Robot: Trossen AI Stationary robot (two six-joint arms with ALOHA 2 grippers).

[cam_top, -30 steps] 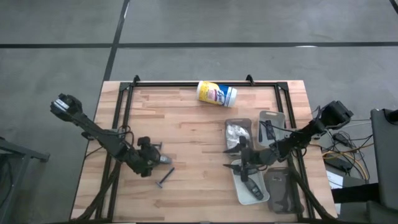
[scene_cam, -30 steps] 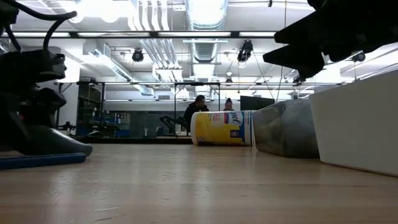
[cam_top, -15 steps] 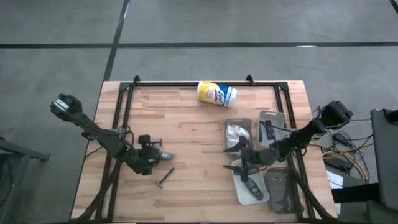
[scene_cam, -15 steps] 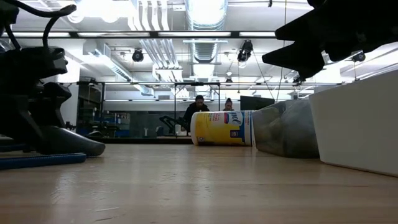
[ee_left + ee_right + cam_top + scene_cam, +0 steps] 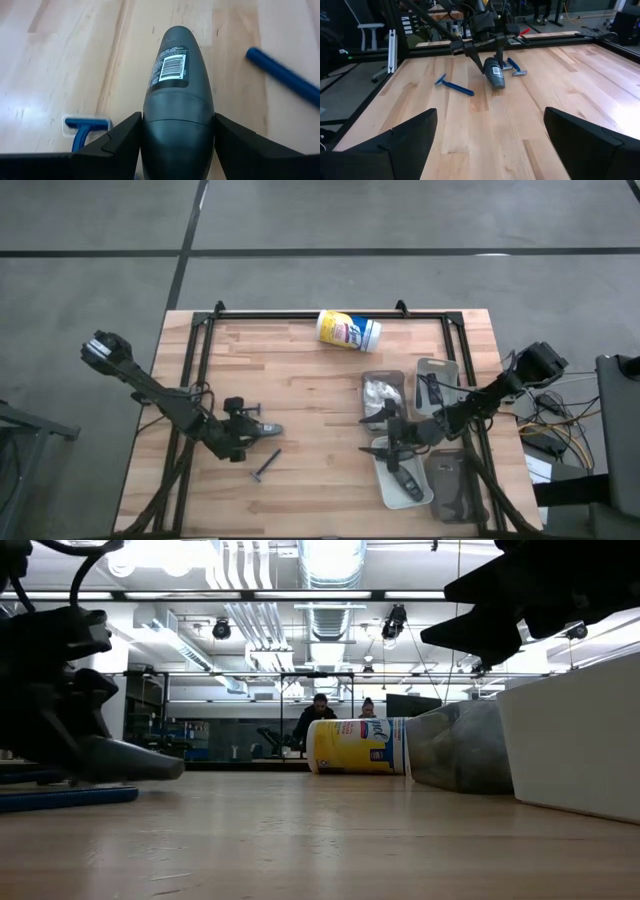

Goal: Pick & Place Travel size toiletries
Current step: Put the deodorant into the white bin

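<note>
Dark grey tube [image 5: 178, 100] sits between the left gripper [image 5: 176, 135] jaws, clenched on its broad end, low over the desk [image 5: 310, 380] left of centre. Looks light, rigid, smooth; likely slippery, best taken across the wide middle. Right gripper [image 5: 383, 436] released, above the trays [image 5: 443, 370]. Both wrist views show the barcode label; the high view shows both arms.

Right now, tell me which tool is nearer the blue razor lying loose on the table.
Left. The left tool, closed on a dark grey tube, sits just beside the blue razor. The right tool stands open over the clear trays, well across the table.
</note>
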